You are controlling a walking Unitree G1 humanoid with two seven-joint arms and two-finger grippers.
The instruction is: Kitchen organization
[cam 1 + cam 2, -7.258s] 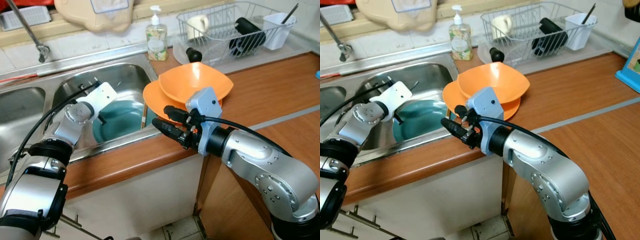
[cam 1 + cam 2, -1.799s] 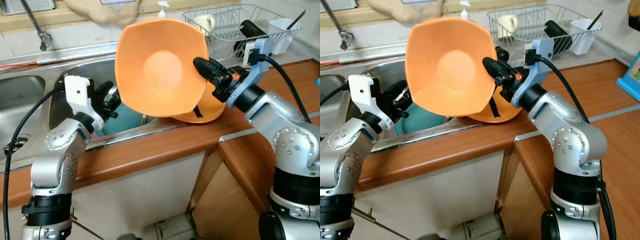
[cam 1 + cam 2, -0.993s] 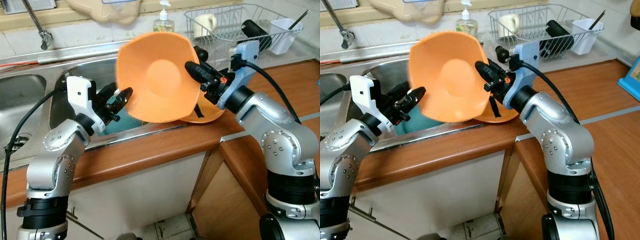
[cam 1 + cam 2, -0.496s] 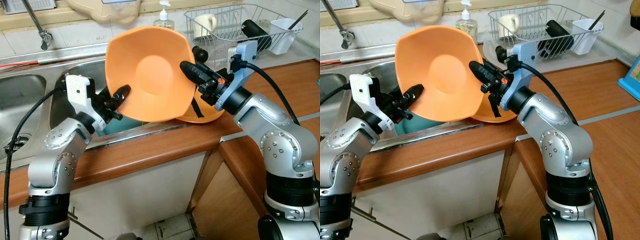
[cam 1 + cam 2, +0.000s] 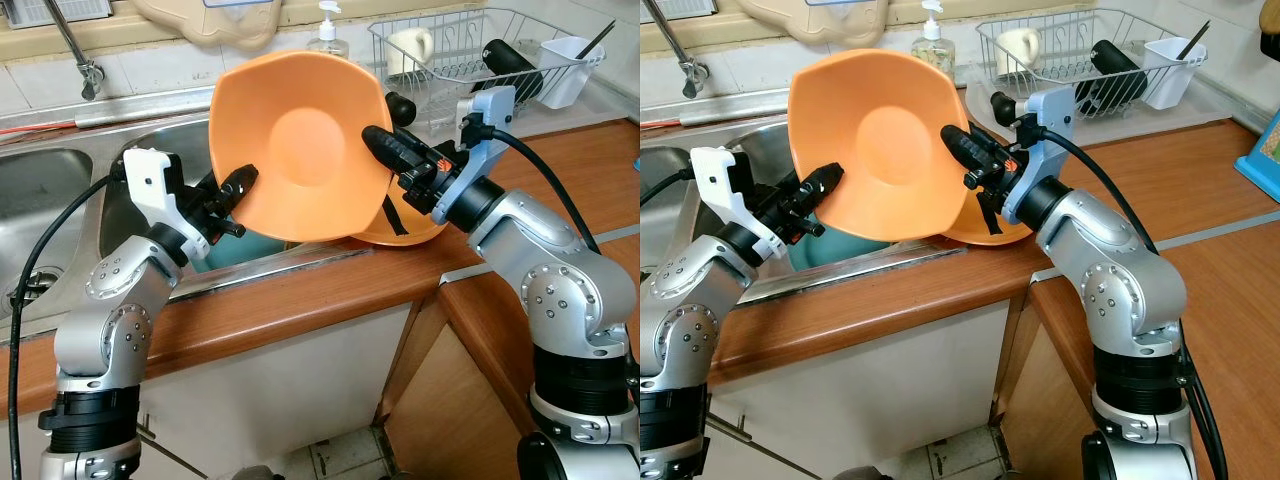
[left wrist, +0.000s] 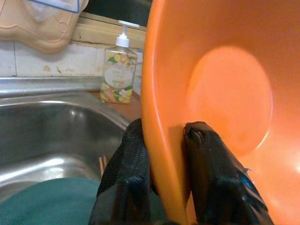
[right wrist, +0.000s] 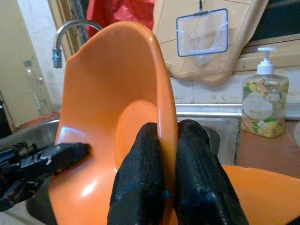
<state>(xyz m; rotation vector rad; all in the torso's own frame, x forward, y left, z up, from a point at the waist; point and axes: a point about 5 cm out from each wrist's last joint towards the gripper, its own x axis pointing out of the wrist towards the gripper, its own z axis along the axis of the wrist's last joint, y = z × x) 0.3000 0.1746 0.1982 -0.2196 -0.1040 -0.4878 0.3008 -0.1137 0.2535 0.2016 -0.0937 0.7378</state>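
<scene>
Orange bowl [image 5: 300, 140] hangs tilted on edge over the sink's [image 5: 60, 190] counter lip, and you have both grippers on it: the right gripper [image 5: 385, 150] pinches one rim, the left gripper [image 5: 237, 188] the opposite rim. A second orange bowl [image 5: 415, 222] lies just behind, near the dish rack [image 5: 1090, 60]. From your left wrist, fingers [image 6: 129, 178] straddle the rim closely, soap bottle [image 6: 117, 77] beyond. From your right wrist, fingers [image 7: 143, 183] clamp the rim tight.

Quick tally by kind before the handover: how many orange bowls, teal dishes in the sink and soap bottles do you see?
Orange bowls: 2, one raised, one on the counter
Teal dishes in the sink: 1
Soap bottles: 1
Total: 4
</scene>
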